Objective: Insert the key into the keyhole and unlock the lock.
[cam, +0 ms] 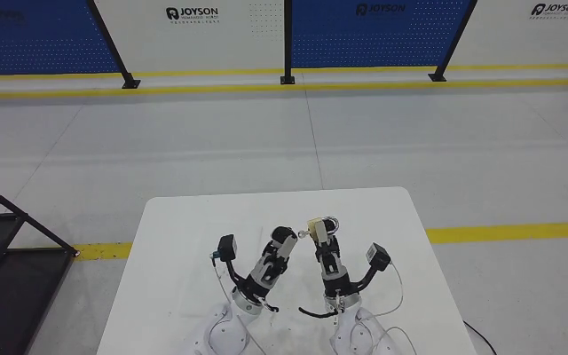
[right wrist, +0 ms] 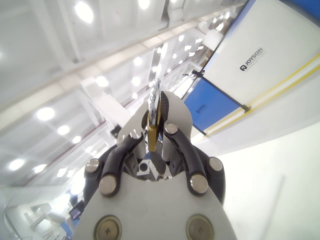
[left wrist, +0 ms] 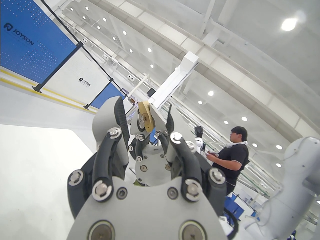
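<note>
Both arms are raised above the white table (cam: 177, 266). My right gripper (cam: 318, 240) (right wrist: 156, 112) is shut on a brass padlock (cam: 315, 226) (right wrist: 151, 136), whose silver shackle (right wrist: 155, 98) sticks out past the fingertips. My left gripper (cam: 288, 235) (left wrist: 144, 112) is about half open and sits right beside the lock, its fingers (left wrist: 117, 111) closing. Between them the padlock (left wrist: 147, 119) shows its underside, with the round silver head of a key sticking out toward that gripper. I can make out the key as a separate piece.
The table's far edge (cam: 284, 193) lies just beyond the grippers. A black rack (cam: 27, 240) stands off the table's left side. Blue and white barrier panels (cam: 373, 27) line the back of the floor.
</note>
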